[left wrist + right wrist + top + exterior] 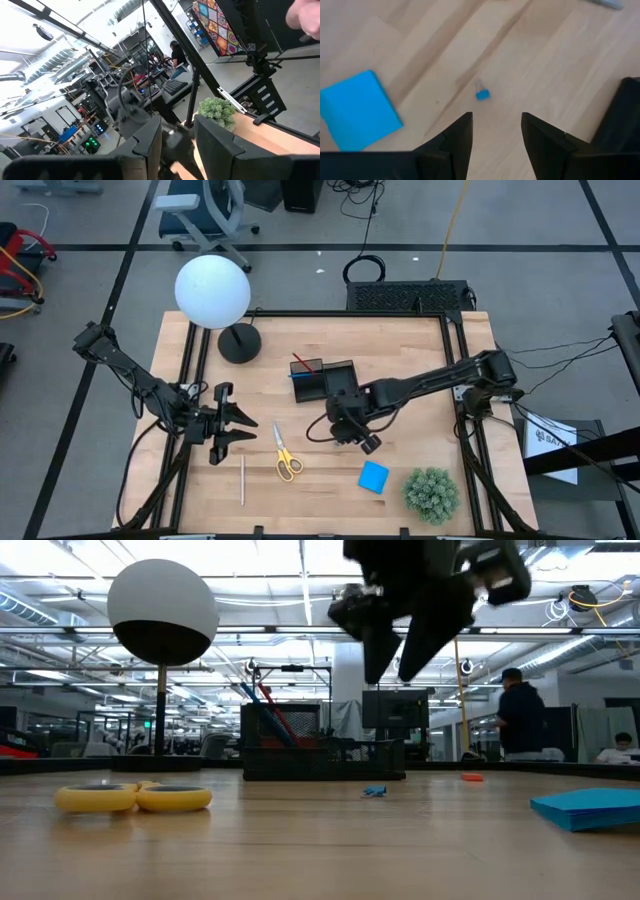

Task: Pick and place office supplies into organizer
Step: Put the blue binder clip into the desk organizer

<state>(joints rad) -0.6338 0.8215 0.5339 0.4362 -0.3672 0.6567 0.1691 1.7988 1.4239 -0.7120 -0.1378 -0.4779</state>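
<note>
Hovering just beside the black rectangular organizer tray [335, 380], the right gripper [496, 131] has fingers parted, empty, over a tiny blue push pin [482, 93] on the wood. Next it needs a straight drop and a close around that pin. Left gripper [240, 429] waits well off from the tray, open and empty.

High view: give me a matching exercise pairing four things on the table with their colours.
Things:
1. scissors
2. notepad
3. plant ball
4. organizer

Colours:
A. green
B. black
C. yellow handles
D. blue

Pairs: 1-C, 2-D, 3-A, 4-B
</note>
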